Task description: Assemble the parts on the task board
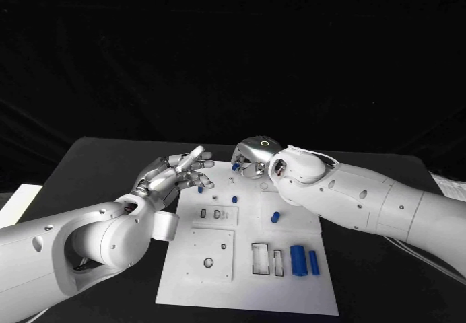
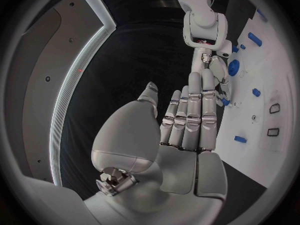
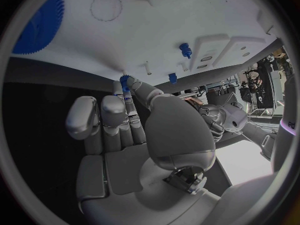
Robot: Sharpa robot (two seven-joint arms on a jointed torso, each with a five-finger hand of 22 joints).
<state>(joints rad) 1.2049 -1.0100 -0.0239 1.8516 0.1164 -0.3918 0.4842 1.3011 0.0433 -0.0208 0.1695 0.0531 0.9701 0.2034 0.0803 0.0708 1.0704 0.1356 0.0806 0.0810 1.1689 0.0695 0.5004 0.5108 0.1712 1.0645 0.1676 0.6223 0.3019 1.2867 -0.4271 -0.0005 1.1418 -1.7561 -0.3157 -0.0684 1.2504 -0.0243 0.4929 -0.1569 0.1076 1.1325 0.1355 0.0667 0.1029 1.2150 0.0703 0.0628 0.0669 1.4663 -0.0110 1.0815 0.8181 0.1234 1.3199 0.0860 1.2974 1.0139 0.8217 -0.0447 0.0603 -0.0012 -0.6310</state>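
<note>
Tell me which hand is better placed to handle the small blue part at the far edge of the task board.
Right, probably. The right hand is already at the small blue part, fingertips on it at the far edge of the task board. The left hand hovers beside the board, fingers straight, holding nothing.

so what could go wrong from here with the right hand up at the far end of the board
The right hand pinches a small blue part at its fingertips; that slight hold could slip or tilt as it goes in. The open left hand hovers close beside it, so the two could bump. Loose blue pieces lie under the right arm and might get swept off the white board.
</note>
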